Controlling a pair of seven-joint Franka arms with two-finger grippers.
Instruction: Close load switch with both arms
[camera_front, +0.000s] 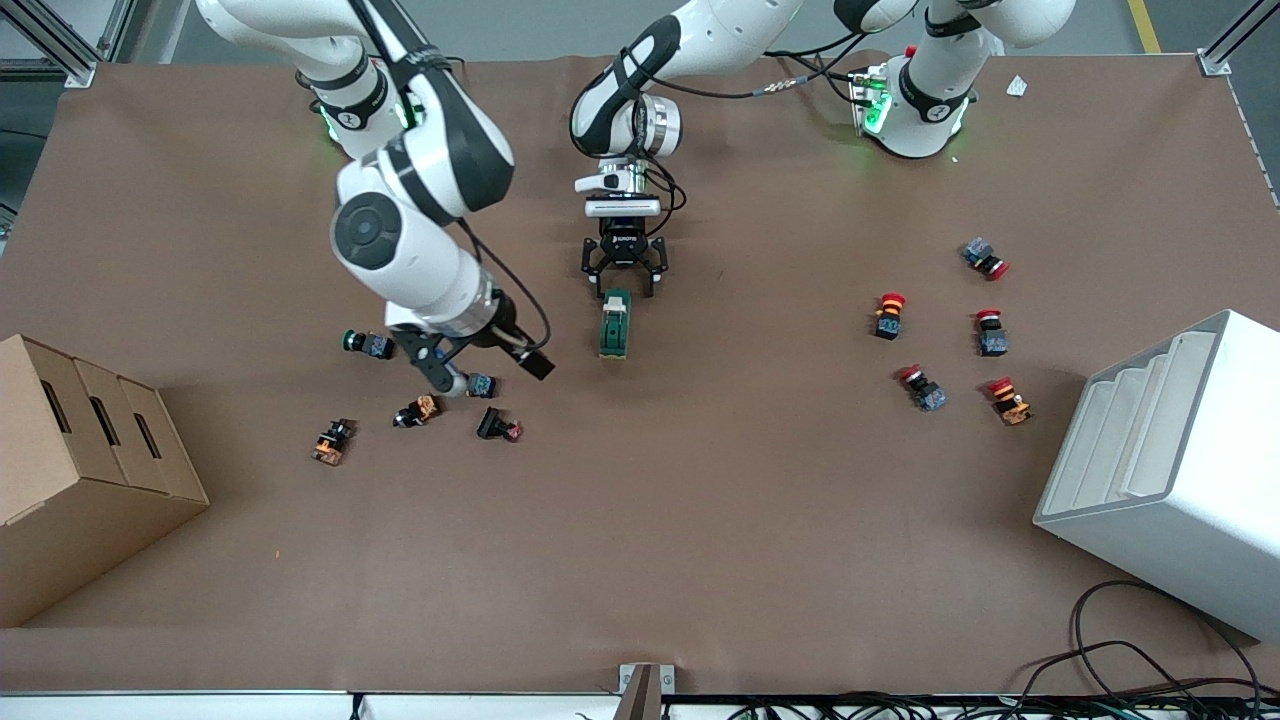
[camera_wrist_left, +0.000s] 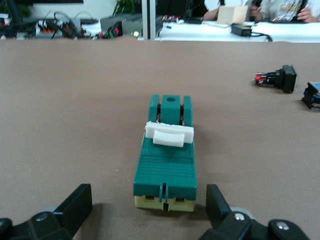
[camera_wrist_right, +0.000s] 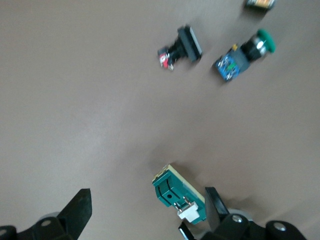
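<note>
Approach step: left gripper (camera_front: 626, 283) spread wide at load switch (camera_front: 615, 323); right gripper (camera_front: 478, 362) wide, apparently over push-buttons (camera_front: 480, 385); next, brace and press lever (camera_wrist_left: 169, 135).

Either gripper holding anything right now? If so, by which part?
Nothing held. The left gripper is open by the load switch, its jaws either side of one end without contact. The right gripper is open over the push-buttons.

Dark green load switch (camera_front: 615, 324), white lever tab (camera_wrist_left: 169, 134) on top, lying flat mid-table, lengthwise toward front camera
</note>
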